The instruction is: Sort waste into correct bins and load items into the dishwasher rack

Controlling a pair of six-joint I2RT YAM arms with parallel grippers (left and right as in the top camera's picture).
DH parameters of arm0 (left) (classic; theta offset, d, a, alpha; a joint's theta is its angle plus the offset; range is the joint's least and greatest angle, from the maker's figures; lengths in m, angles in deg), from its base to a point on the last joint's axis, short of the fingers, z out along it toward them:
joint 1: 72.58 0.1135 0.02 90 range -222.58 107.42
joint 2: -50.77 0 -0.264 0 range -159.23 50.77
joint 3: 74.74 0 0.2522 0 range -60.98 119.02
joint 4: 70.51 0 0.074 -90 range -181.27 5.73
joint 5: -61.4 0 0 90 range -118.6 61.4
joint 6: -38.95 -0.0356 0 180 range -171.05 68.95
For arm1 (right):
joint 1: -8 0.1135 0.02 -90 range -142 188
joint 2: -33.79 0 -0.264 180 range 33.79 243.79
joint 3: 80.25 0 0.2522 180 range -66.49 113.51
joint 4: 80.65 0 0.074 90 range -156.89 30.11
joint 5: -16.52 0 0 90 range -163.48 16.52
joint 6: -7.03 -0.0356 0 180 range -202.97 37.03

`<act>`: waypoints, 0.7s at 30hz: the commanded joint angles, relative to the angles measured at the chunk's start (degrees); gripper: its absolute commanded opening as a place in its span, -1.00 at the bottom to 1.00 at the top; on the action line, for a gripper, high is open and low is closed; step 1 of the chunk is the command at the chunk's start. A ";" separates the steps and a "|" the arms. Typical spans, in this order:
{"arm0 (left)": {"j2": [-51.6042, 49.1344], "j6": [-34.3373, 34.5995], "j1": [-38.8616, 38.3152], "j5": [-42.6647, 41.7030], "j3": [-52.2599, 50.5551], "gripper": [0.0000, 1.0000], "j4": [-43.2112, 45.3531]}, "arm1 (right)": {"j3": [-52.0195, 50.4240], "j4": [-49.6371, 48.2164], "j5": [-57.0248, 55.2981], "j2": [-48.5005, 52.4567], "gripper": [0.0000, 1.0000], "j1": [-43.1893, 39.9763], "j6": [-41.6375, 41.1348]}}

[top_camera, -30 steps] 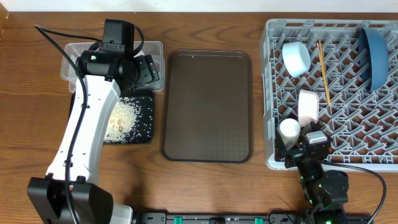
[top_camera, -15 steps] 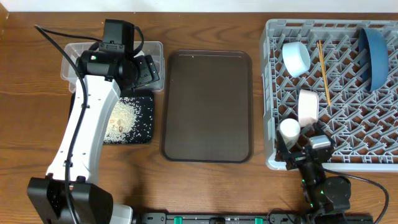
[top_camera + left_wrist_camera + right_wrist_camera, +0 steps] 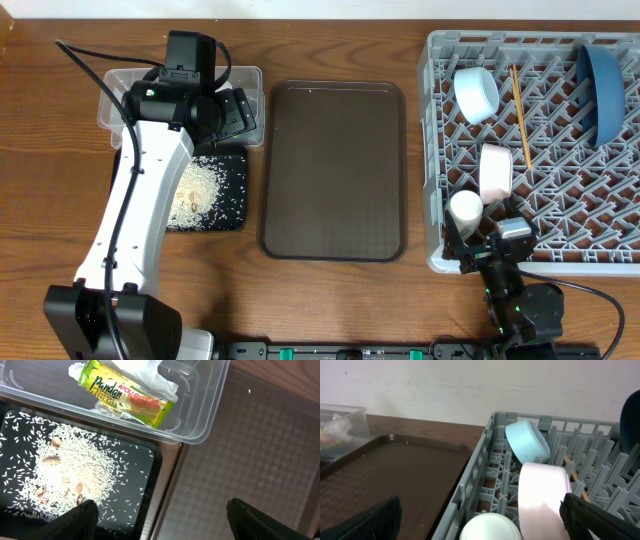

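The grey dishwasher rack (image 3: 436, 150) at the right holds a light blue bowl (image 3: 476, 94), chopsticks (image 3: 520, 115), a dark blue dish (image 3: 601, 90), a white bowl (image 3: 495, 170) and a small pale cup (image 3: 464, 208). My right gripper (image 3: 492, 245) hangs open and empty at the rack's front left corner, just in front of the cup (image 3: 490, 529) and the white bowl (image 3: 545, 492). My left gripper (image 3: 240, 115) is open and empty over the right end of the clear tub. The clear tub (image 3: 200, 435) contains the wrapper (image 3: 125, 397) and the napkin (image 3: 150, 375). Rice (image 3: 75, 465) lies on the black tray.
A bare brown serving tray (image 3: 333, 170) lies between the bins and the rack. The left arm's white link (image 3: 140, 220) crosses over the black tray (image 3: 232, 205). A pale wall (image 3: 470, 385) stands behind the table.
My right gripper has hardly moved and stays by the cup. The left arm and all objects are unmoved.
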 commanded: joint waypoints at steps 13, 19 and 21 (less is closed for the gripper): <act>2.34 -0.87 0.20 5.18 0.94 0.70 -0.17 | -0.09 0.24 -0.17 -0.42 0.99 0.63 -0.81; 9.09 -1.90 0.17 7.39 -2.05 0.70 0.81 | -0.09 0.24 -0.15 -0.37 0.99 0.63 -0.81; 13.22 -5.27 0.17 6.75 -6.16 0.70 6.16 | -0.09 0.24 -0.17 -0.39 0.99 0.63 -0.81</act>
